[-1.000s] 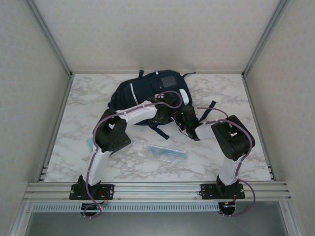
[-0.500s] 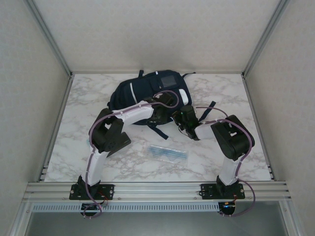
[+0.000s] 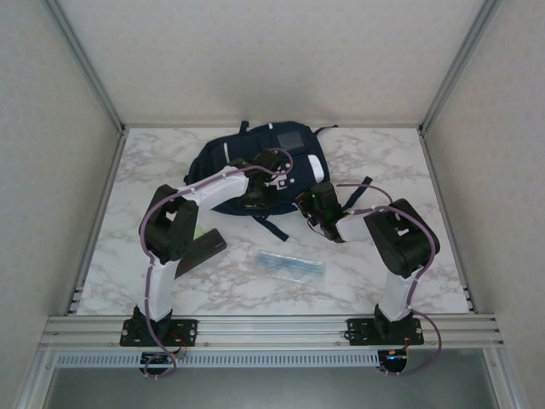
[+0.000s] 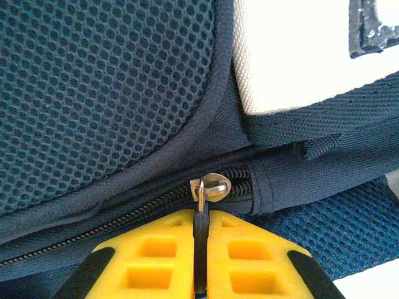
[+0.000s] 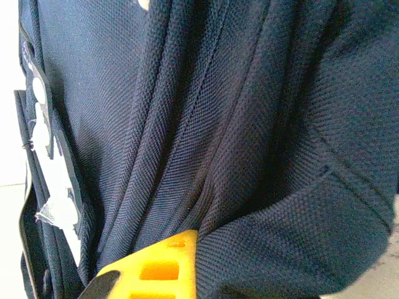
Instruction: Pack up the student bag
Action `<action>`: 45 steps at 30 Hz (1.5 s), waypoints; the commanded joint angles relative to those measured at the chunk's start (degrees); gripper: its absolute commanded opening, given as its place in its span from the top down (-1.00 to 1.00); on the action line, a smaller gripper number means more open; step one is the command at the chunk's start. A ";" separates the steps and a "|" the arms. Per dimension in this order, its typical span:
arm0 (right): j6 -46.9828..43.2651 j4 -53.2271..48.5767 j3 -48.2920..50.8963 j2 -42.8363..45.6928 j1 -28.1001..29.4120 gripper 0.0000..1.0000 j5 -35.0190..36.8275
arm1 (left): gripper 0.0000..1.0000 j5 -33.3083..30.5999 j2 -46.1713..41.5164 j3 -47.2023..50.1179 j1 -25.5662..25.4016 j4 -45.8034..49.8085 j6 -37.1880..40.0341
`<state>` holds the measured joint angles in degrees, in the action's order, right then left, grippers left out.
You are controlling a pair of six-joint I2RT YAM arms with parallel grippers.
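Observation:
The student bag (image 3: 243,158), dark navy with white stripes, lies at the back of the table. My left gripper (image 3: 258,189) rests on its near side. In the left wrist view its yellow fingers (image 4: 249,249) are shut on the black zipper pull (image 4: 201,227), which hangs from the metal slider (image 4: 212,187) on the bag's zip. My right gripper (image 3: 315,204) is at the bag's near right edge. One of its yellow fingers (image 5: 156,268) shows, pressed against a fold of the navy fabric (image 5: 268,249); the other finger is hidden under that fold.
A clear pouch of blue pens (image 3: 291,266) lies on the marble table (image 3: 426,256) in front of the bag. A dark flat item (image 3: 204,249) lies beside the left arm's elbow. Loose bag straps (image 3: 362,187) trail to the right. Metal frame posts stand at the table's sides.
My left gripper has closed on the zipper pull and moved left along the bag, its elbow swinging left too. The right arm has stayed still.

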<state>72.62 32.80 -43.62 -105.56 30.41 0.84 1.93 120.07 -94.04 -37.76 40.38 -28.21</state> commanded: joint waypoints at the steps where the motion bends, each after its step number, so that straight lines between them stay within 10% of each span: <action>1: -1.87 -4.40 -0.20 -1.48 0.70 1.00 -3.96 | 1.00 -2.20 -1.33 -0.99 1.46 3.40 1.45; 27: -19.21 -20.30 -14.90 -4.91 -18.31 1.00 -6.39 | 1.00 5.19 -9.41 1.74 9.11 17.35 17.65; 33: -20.67 -23.70 -23.96 -7.85 -20.68 1.00 -12.13 | 1.00 17.29 -11.34 -0.32 9.12 12.73 14.71; 39: -21.36 -25.31 -22.29 -1.23 -20.63 -0.07 -18.99 | 1.00 24.97 -10.78 -4.91 9.01 4.85 9.25; 45: -19.35 -30.39 -17.32 8.07 -19.10 -0.24 -26.21 | 1.00 27.11 -9.30 -8.25 8.85 2.72 7.05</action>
<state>52.34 5.61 -62.59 -102.30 10.07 -20.32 25.17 111.85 -99.07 -29.15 47.77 -19.05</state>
